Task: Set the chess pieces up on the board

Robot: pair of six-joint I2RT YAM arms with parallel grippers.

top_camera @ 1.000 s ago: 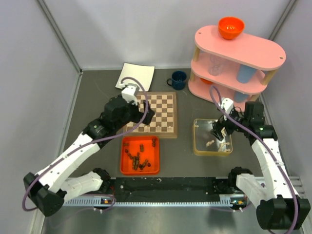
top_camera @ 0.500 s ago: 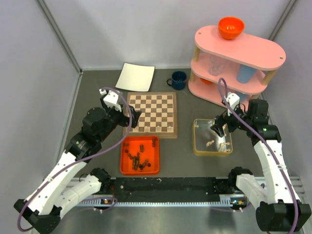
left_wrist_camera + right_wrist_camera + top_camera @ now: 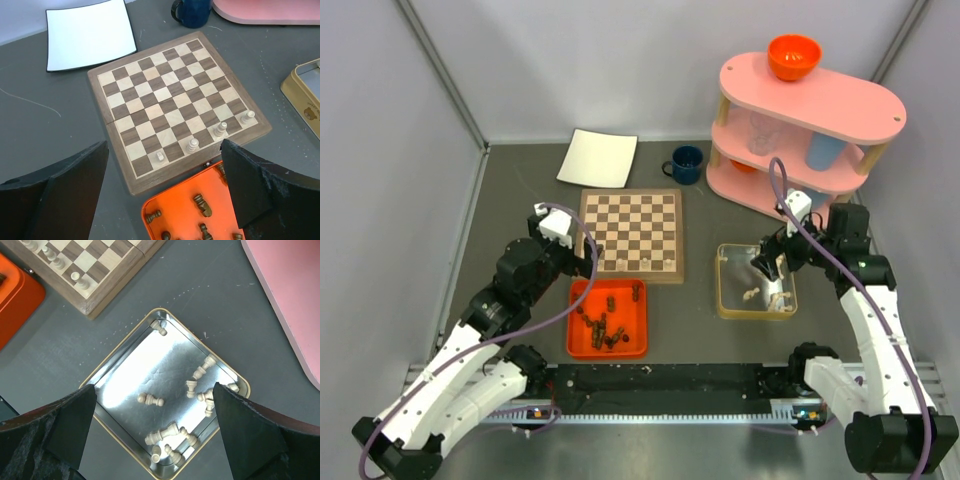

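You've got four pale pieces (image 3: 193, 145) standing on one board (image 3: 150, 90); one orange tray (image 3: 175, 200) of dark pieces (image 3: 200, 205), one tin (image 3: 135, 365) of loose pale men (image 3: 150, 400), both too jumbled to count; one mug (image 3: 192, 10); one white sheet (image 3: 87, 32).

- The left gripper (image 3: 582, 262) has drawn back to the board's near-left edge. A second ago it hung over the board's near-left squares; now its fingers hang over the near-left corner.
- The left arm (image 3: 510, 285) has swung back with it, so its wrist is beside the board's left edge, no longer above the squares.
- Those near-left squares are still partly covered, and a pale chess piece (image 3: 159, 157) shows there.
- The right arm (image 3: 860, 290) has shifted its wrist slightly farther from the board's right side.
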